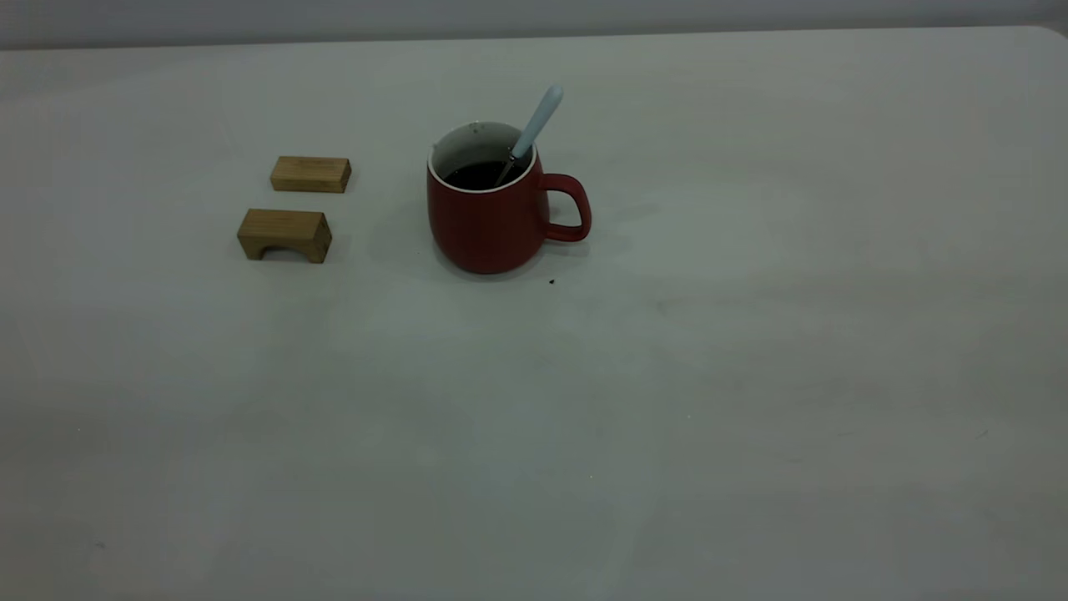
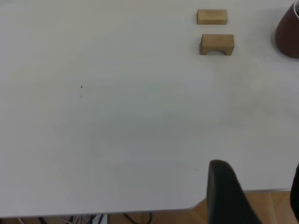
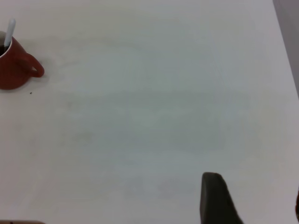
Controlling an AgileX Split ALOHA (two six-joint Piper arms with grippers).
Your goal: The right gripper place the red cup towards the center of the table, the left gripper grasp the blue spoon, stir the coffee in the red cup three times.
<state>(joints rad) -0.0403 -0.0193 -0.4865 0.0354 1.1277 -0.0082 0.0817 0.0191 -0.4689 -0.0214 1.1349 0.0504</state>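
Observation:
The red cup (image 1: 488, 225) stands upright near the middle of the table (image 1: 667, 401), its handle toward the right. Dark coffee (image 1: 484, 174) fills it partway. The blue spoon (image 1: 538, 121) leans inside the cup, bowl in the coffee, pale handle sticking up over the rim. No arm shows in the exterior view. The left gripper (image 2: 259, 186) hangs over the table's near edge, far from the cup (image 2: 288, 32), open and empty. The right gripper (image 3: 254, 198) is also open and empty, a long way from the cup (image 3: 14, 67) and spoon (image 3: 9, 30).
Two wooden blocks lie left of the cup: a flat one (image 1: 310, 174) farther back and an arched one (image 1: 284, 234) nearer. A tiny dark speck (image 1: 551, 282) sits by the cup's base. The table's rounded corner (image 2: 191, 205) shows in the left wrist view.

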